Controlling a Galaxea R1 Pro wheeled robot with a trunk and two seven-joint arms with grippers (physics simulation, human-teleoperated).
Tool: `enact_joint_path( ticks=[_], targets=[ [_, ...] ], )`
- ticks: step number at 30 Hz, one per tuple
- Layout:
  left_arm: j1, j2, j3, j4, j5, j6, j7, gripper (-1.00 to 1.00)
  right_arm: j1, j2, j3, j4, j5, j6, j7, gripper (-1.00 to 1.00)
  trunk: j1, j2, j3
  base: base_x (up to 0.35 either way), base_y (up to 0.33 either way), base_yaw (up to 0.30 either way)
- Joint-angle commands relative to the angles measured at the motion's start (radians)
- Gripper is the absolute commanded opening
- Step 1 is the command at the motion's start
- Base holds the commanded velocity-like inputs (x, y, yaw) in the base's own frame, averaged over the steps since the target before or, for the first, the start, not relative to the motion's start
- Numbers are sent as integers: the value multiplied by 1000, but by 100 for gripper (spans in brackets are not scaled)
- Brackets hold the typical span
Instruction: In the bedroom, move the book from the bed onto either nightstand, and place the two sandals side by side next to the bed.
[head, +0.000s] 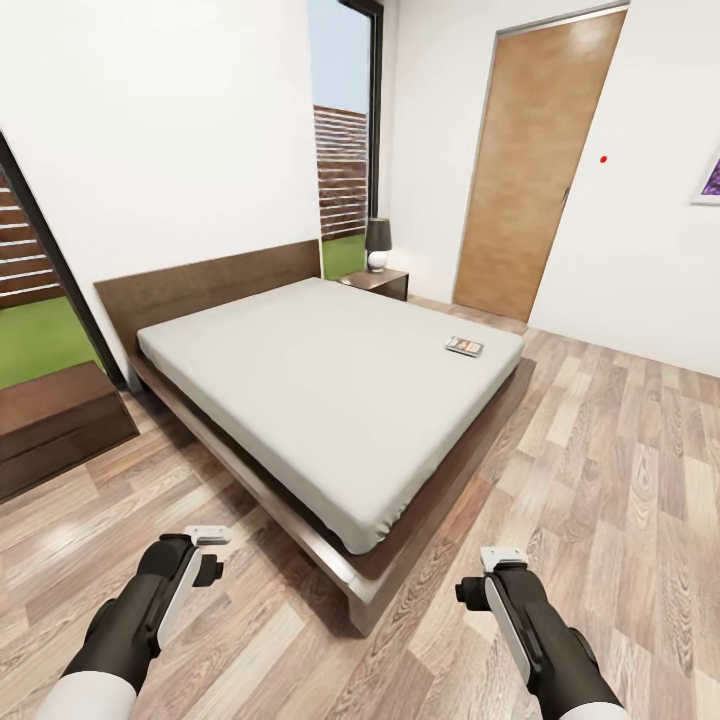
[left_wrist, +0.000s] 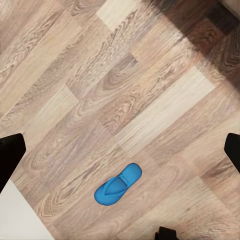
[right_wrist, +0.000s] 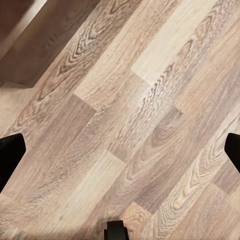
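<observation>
One book (head: 464, 346) lies flat on the bed (head: 330, 390), close to the mattress's far edge, well ahead of the right end effector (head: 503, 556) and farther still from the left end effector (head: 207, 537). Both end effectors hang low over the plank floor (head: 620, 480) short of the bed's near corner, each spread wide and holding nothing. In the left wrist view a blue sandal (left_wrist: 118, 184) lies on the floor beneath that end effector, apart from it. The likely trouble: the book is thin and flat on a soft mattress, so fingers may skid over the cover or push it off the edge. Driving closer could also knock the base into the bed frame or run over the sandal.
</observation>
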Motion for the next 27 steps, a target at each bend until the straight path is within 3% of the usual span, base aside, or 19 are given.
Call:
enact_joint_path(
  ticks=[1, 10, 17, 23, 27],
  targets=[
    [-1, 0, 0, 0, 1, 4, 2, 100, -1, 0, 0, -1, -1, 4, -4, 100, 0, -1, -1, 0, 0, 2],
    [-2, 0, -4, 45, 6, 4, 5, 100, -1, 0, 0, -1, -1, 3, -4, 100, 0, -1, -1, 0, 0, 0],
    [-36, 10, -5, 216, 7, -14, 1, 100, -1, -3, 0, -4, -1, 2, -2, 100, 0, -1, -1, 0, 0, 0],
    [-97, 46, -4, 445, 7, -114, -5, 100, -1, -3, 0, -52, -2, 2, -1, 100, 0, -1, -1, 0, 0, 0],
    [-117, 58, -4, 512, 7, -154, -7, 100, -1, -1, 0, -91, -2, 6, -1, 100, 0, -1, -1, 0, 0, 0]
  ],
)
